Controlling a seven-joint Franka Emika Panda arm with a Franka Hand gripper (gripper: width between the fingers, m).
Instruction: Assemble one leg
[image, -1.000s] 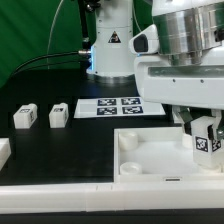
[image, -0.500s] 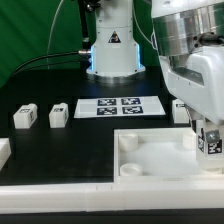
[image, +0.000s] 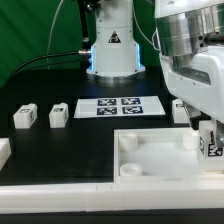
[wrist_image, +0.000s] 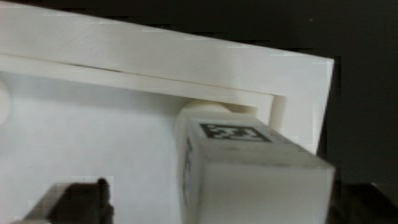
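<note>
Leg is between the open jaws of the pincer at the panel corner, risking jamming or slipping if going down tilted or off-centre.

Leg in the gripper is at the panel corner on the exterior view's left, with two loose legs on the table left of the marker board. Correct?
No, one slip: the leg in the open gripper is at the panel corner on the exterior view's right, not left, as the exterior view shows. Two loose legs do lie left of the marker board.
</note>
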